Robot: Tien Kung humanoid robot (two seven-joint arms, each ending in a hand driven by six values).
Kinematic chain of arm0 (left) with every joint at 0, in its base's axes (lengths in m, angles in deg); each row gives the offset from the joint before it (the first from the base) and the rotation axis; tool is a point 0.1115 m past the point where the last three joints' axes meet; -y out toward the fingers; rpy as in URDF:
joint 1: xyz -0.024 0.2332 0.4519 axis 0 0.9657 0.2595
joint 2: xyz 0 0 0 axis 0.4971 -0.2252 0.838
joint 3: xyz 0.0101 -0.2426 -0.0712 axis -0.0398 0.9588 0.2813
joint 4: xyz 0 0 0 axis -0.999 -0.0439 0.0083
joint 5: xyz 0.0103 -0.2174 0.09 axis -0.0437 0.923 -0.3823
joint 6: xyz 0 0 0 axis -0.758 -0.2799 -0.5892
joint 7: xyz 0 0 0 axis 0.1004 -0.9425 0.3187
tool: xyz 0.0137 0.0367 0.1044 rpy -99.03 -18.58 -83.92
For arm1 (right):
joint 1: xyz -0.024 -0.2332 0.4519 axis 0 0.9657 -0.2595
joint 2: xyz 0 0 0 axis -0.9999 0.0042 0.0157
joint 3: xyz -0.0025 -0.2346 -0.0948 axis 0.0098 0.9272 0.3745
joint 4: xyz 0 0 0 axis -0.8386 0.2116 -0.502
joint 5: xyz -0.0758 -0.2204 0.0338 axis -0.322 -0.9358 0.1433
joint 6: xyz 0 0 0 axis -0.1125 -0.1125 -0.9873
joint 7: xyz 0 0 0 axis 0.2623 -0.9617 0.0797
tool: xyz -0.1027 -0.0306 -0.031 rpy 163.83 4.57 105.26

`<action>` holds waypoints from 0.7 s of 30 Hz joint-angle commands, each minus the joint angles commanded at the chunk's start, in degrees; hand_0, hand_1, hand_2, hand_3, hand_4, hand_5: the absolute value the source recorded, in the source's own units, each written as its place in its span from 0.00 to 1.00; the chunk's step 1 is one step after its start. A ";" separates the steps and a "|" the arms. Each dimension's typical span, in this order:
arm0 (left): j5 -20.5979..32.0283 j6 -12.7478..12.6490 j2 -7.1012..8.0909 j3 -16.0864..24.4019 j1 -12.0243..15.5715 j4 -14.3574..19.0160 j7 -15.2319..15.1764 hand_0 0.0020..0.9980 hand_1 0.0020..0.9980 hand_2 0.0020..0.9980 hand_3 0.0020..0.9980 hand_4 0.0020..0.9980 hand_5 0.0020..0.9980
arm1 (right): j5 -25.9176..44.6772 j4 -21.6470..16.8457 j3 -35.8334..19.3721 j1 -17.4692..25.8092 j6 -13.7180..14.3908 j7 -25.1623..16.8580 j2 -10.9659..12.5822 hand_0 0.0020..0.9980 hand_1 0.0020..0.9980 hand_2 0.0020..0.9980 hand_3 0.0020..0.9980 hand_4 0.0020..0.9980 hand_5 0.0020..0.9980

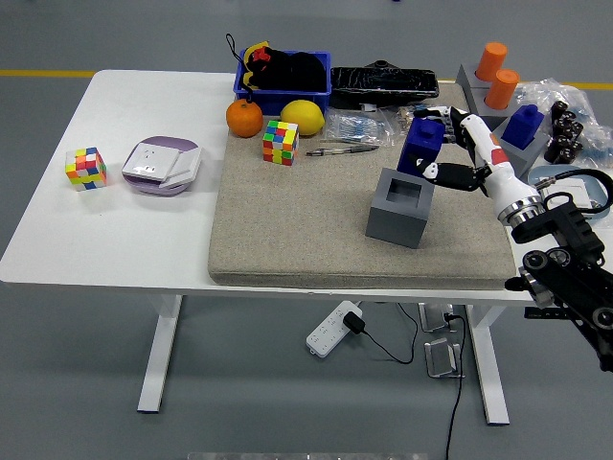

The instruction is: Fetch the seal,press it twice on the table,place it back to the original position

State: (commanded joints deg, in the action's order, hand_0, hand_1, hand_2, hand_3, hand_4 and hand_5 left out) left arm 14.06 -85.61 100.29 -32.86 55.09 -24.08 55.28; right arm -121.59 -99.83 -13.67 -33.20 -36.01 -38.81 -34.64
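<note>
Right hand [450,158] — fingers clamped on blue seal [421,146], held clear above its grey holder [399,207] right of bench's middle. Fetch looks done — both presses and return remain.

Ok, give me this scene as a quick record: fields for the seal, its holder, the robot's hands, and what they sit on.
seal: blue seal, lifted clear of its holder
holder: grey block, socket empty, on the mat
right hand: right hand gripping the seal
left hand: not in view
surface: beige mat on the white table
</note>
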 joint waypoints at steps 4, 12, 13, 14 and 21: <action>-0.11 0.00 0.09 0.05 -0.13 0.04 -0.02 0.72 0.69 0.69 0.73 0.64 0.24 | -0.80 -0.26 -2.64 1.77 -0.25 0.42 1.76 0.52 0.39 0.40 0.43 0.63 0.00; -0.11 0.02 0.08 -0.11 0.09 -0.10 0.02 0.72 0.69 0.69 0.73 0.64 0.24 | -0.99 2.24 -6.53 5.64 -0.33 0.22 2.85 0.52 0.39 0.40 0.43 0.62 0.00; -0.13 0.03 0.05 -0.10 0.13 -0.10 0.02 0.72 0.70 0.69 0.73 0.64 0.24 | -1.02 2.72 -6.64 6.07 -0.34 0.19 2.79 0.52 0.39 0.40 0.43 0.62 0.00; -0.17 0.04 0.02 -0.09 0.16 -0.10 0.03 0.72 0.70 0.69 0.73 0.64 0.24 | -0.93 3.25 -6.70 6.55 -0.31 0.10 2.69 0.52 0.39 0.40 0.43 0.62 0.00; -0.51 0.01 -0.20 0.39 0.28 0.00 -0.02 0.72 0.70 0.69 0.73 0.64 0.24 | 0.13 6.76 -6.47 8.52 -0.17 -0.65 1.22 0.52 0.39 0.40 0.43 0.62 0.00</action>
State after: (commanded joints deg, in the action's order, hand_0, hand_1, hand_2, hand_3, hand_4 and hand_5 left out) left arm 13.55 -85.61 100.08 -32.47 55.37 -24.08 55.26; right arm -121.46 -93.07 -20.14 -24.69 -36.18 -39.46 -33.42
